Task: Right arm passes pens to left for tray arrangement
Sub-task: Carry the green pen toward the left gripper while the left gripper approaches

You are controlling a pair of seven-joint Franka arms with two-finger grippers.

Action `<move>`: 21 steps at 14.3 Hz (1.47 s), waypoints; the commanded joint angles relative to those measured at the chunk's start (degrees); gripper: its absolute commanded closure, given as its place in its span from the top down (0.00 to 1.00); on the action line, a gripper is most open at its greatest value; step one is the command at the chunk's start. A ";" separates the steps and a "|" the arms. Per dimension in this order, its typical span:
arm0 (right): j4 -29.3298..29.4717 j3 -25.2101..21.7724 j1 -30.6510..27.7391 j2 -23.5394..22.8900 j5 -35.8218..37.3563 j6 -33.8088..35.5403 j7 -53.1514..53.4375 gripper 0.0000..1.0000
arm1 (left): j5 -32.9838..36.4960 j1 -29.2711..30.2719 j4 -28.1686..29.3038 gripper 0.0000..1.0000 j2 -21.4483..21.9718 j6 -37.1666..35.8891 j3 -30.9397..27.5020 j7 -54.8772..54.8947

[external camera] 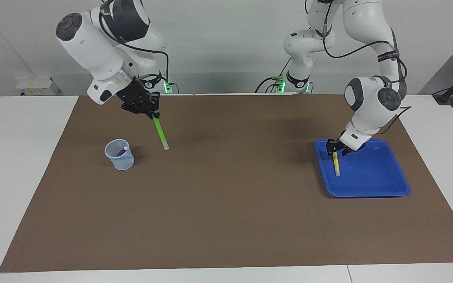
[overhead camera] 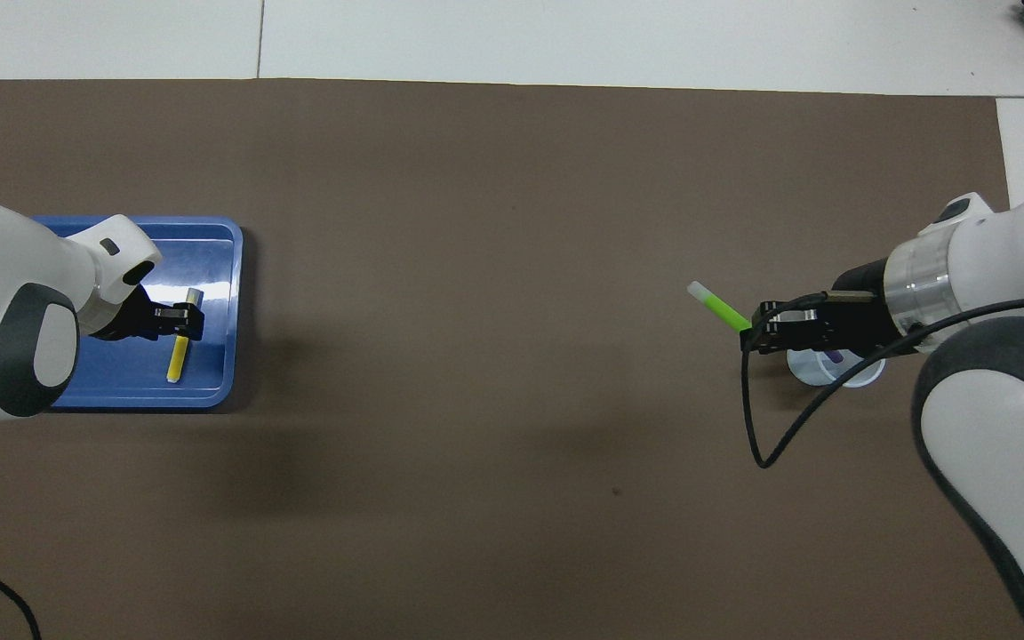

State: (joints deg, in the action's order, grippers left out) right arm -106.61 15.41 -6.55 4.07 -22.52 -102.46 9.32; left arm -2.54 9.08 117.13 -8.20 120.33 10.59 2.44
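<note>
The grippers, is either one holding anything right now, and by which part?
The right gripper holds the green pen by its top end. The left gripper is over the yellow pen lying in the tray, not holding it.

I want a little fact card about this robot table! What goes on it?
Right gripper: shut on the slim green marker pen, held in the air over the brown mat
Left gripper: over the shallow blue plastic tray, just above the yellow marker pen
Yellow marker pen: lying flat in the tray
Purple marker pen: standing in the small translucent cup
Cup: toward the right arm's end of the table
</note>
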 commanded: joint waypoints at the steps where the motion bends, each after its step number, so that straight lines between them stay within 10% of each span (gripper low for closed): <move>1: -2.02 0.06 2.23 0.49 -5.32 -5.71 6.82 0.00 | -5.61 -0.29 -1.47 0.57 3.35 -4.31 -0.14 -3.12; 8: -7.82 0.06 10.05 2.08 -18.95 -15.99 15.36 0.00 | -23.20 -5.81 -1.64 0.64 7.05 -5.38 0.30 -34.98; 21: -10.99 0.06 19.12 1.73 -20.64 -23.31 22.67 0.00 | -40.88 -19.26 1.16 0.96 8.99 10.77 0.22 -80.18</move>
State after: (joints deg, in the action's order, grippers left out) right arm -116.18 15.53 12.52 4.27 -41.63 -125.53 31.11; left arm -42.08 -6.37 115.68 -0.49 125.81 11.56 -71.07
